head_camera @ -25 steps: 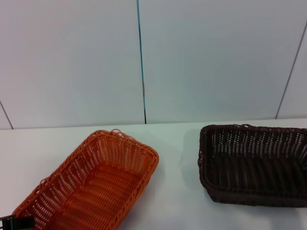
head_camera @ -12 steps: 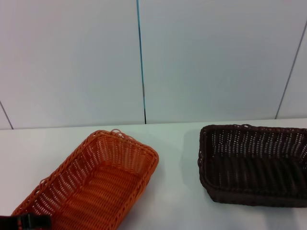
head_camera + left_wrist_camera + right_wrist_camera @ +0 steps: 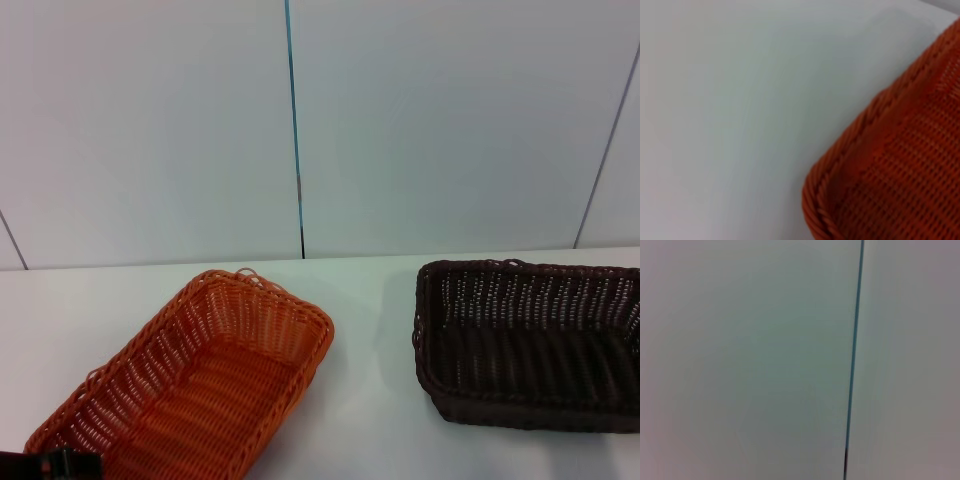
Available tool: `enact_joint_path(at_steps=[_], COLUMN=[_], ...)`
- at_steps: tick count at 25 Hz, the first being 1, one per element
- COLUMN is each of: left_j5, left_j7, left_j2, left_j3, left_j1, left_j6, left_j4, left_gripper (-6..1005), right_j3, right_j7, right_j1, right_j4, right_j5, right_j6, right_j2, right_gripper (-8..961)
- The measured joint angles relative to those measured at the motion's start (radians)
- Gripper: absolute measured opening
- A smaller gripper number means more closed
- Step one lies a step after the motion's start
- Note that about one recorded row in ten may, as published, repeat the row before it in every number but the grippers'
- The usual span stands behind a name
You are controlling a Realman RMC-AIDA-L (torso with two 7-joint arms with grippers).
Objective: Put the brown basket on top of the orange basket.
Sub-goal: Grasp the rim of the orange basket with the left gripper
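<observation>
The orange basket point(image 3: 150, 345) lies slantwise on the white table, left of centre in the head view. One of its corners fills part of the left wrist view point(image 3: 900, 155). The brown basket point(image 3: 520, 300) stands on the table at the right, apart from the orange one, with its right end cut off by the picture's edge. A black part of my left gripper point(image 3: 52, 466) shows at the bottom left, at the near left corner of the orange basket. My right gripper is out of view.
The white table point(image 3: 365, 420) has a bare strip between the two baskets. A pale panelled wall with a dark seam point(image 3: 295, 130) stands close behind the table. The right wrist view shows only that wall and seam point(image 3: 854, 360).
The black part of my left gripper has come further into view at the bottom left. The orange basket has shifted very slightly. The brown basket has not moved.
</observation>
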Motion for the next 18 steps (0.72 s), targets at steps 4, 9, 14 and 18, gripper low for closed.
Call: enact_joint_path(at_steps=[4, 9, 14, 18], left_j5=[0.000, -0.009, -0.011, -0.012], left_j7=[0.004, 0.005, 0.005, 0.005], left_j2=[-0.001, -0.002, -0.003, -0.004], left_j3=[-0.002, -0.003, 0.014, 0.017], left_j1=[0.003, 0.004, -0.001, -0.015], left_j6=[0.015, 0.040, 0.060, 0.076], left_j4=[0.025, 0.068, 0.094, 0.123], left_gripper=[753, 744, 722, 704], right_j3=[-0.005, -0.008, -0.009, -0.009], right_j7=[0.000, -0.001, -0.001, -0.001], right_j1=[-0.007, -0.012, -0.013, -0.013], right_j4=[0.009, 0.016, 0.020, 0.020], right_j5=[0.000, -0.002, -0.003, -0.004], right_j6=[-0.003, -0.007, -0.008, -0.008], right_j2=[0.000, 0.000, 0.000, 0.000], right_gripper=[931, 931, 930, 930])
